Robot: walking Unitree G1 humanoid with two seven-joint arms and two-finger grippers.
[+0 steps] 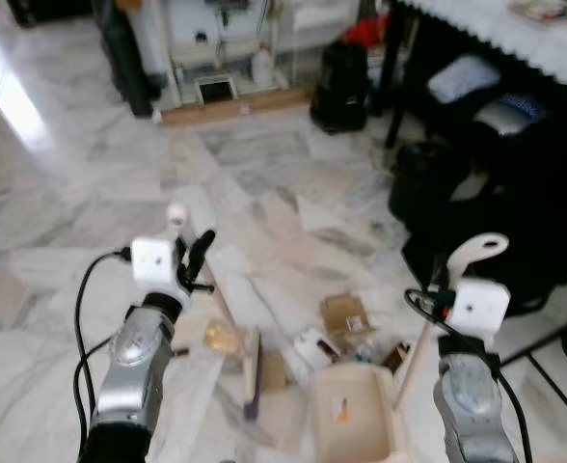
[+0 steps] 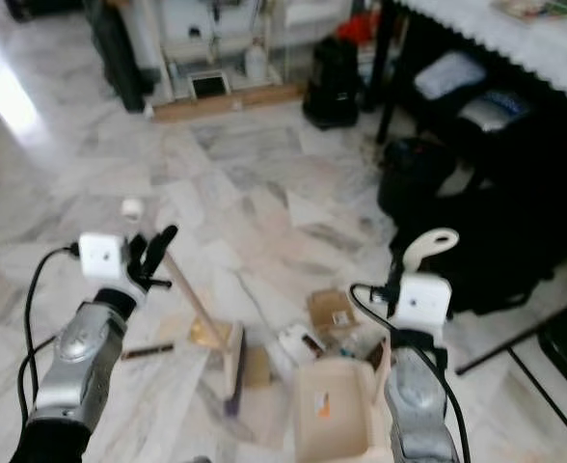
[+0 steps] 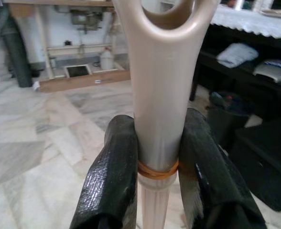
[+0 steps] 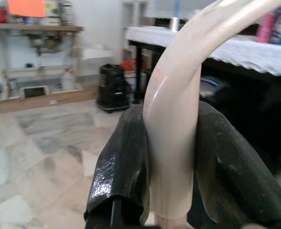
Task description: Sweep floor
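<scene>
1. The left gripper [image 3: 159, 167] is clamped on the broom [image 2: 228, 362] handle, brush head down on the marble floor [image 1: 71, 193].
2. Litter [image 1: 346, 318] lies just ahead of the dustpan [image 1: 351, 415], not yet swept in.
3. The right gripper [image 4: 171, 157] grips the dustpan's handle.

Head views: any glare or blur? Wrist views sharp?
Left eye view: window glare on the white marble floor, overall soft. Right eye view: same softness. Left wrist view: beige broom handle sharp, background soft. Right wrist view: curved cream dustpan handle slightly blurred, overexposed at the top.
</scene>
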